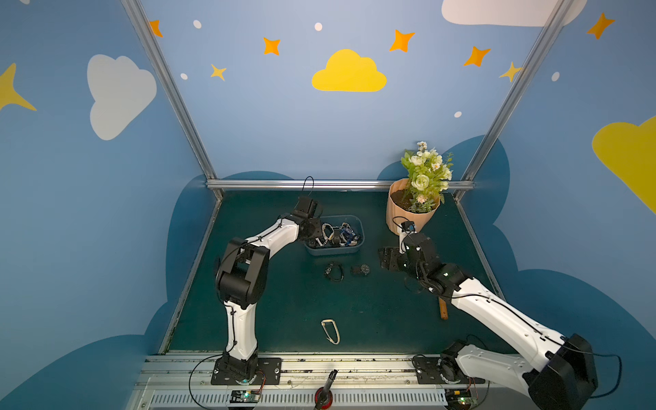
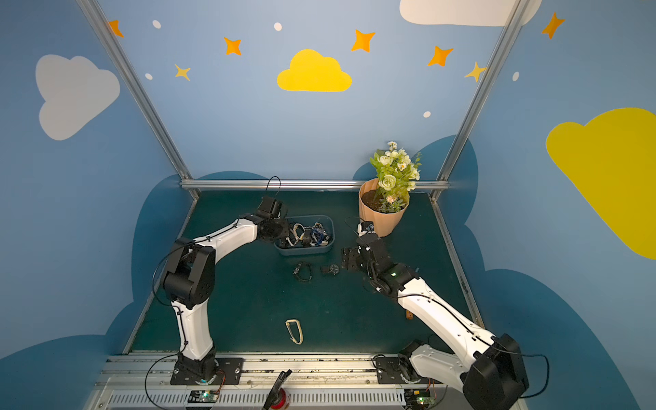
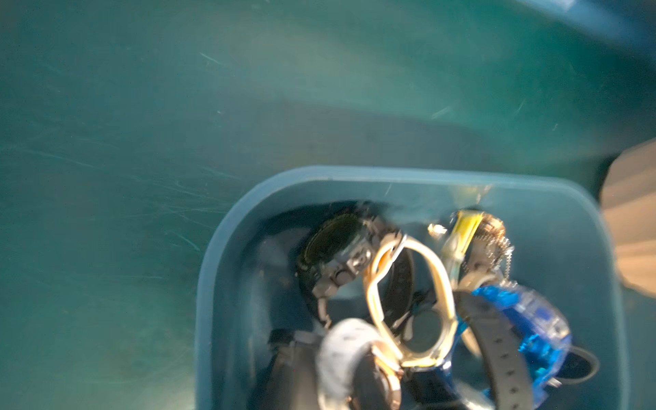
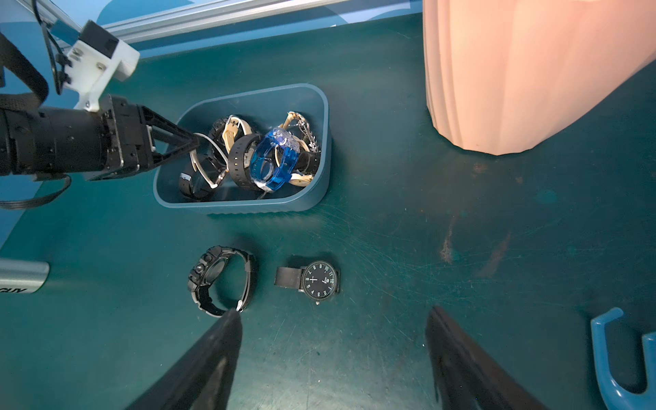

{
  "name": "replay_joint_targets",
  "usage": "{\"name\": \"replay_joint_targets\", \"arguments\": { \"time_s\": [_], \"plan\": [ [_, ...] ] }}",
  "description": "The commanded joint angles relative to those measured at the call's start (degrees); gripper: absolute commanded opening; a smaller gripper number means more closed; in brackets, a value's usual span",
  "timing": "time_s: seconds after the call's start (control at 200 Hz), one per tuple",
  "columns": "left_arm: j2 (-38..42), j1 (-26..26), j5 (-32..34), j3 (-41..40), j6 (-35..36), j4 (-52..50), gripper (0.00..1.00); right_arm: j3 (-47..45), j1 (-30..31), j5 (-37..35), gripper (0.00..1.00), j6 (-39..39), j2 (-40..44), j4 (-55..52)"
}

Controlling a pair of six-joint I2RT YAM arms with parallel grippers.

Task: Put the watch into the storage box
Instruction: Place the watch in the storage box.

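Observation:
The blue-grey storage box holds several watches, among them a clear blue one. My left gripper reaches into the box's left end. Its tips are at a white-strap watch, and its jaws do not show in its own wrist view. Two watches lie on the mat in front of the box: a chunky black watch and a round-dial black watch. My right gripper hovers open just right of them, holding nothing.
A ribbed peach flowerpot with flowers stands at the back right, close behind the right wrist. A cream loop lies near the front edge. A wooden stick lies under the right arm. A blue hook is beside the right gripper.

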State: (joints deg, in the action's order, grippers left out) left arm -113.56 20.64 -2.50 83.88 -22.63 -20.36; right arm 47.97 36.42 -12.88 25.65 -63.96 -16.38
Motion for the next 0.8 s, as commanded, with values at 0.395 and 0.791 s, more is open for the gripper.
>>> {"name": "replay_joint_targets", "arguments": {
  "time_s": [0.395, 0.791],
  "plan": [
    [28.13, -0.33, -6.12, -15.38, -4.75, 8.75, 1.0, 0.46, -0.72, 1.53, 0.82, -0.11, -0.16, 0.29],
    [60.12, -0.33, -2.86, -50.51, -15.37, 14.65, 1.0, 1.74, -0.26, 9.42, 0.82, 1.14, -5.49, 0.36]
  ]
}}
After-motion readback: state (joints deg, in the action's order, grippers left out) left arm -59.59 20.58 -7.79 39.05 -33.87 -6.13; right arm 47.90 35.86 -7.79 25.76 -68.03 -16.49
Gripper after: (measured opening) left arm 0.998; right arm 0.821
